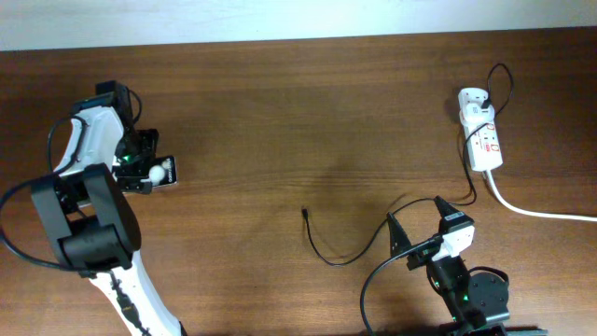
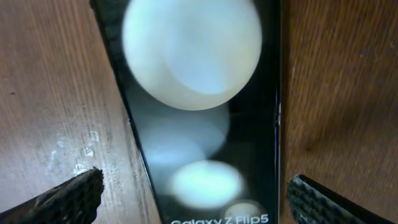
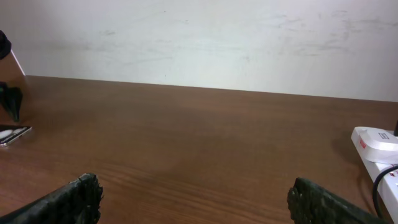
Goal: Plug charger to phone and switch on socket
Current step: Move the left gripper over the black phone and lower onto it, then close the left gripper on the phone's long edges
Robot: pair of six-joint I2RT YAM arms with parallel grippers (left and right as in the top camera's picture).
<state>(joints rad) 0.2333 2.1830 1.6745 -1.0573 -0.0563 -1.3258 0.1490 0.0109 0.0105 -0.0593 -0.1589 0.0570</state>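
Nearest the arm bases, right gripper (image 3: 196, 188): jaws spread wide over bare wood, holding nothing.

Just beside it, long thin black charger cable (image 1: 336, 263) lies loose in a curve on the brown wooden table (image 1: 280, 112). Tiny black plug tip (image 1: 305, 214) rests free at mid-table, well apart from the phone.

Further left, small black slab phone (image 1: 163, 175) lies flat, face up, two white round blobs showing; the left wrist view reads "Galaxy Z Flip5". Left gripper (image 2: 196, 185) hangs right over it, jaws spread, one fingertip either side of the slab, a sliver of table visible between each tip and the phone's edge.

Far right, short white power strip with red markings (image 1: 484, 142). White adapter (image 1: 474, 101) sits plugged into its far end, black cable looping from it. Thick white cord (image 1: 532, 211) runs off the near end toward the right edge.
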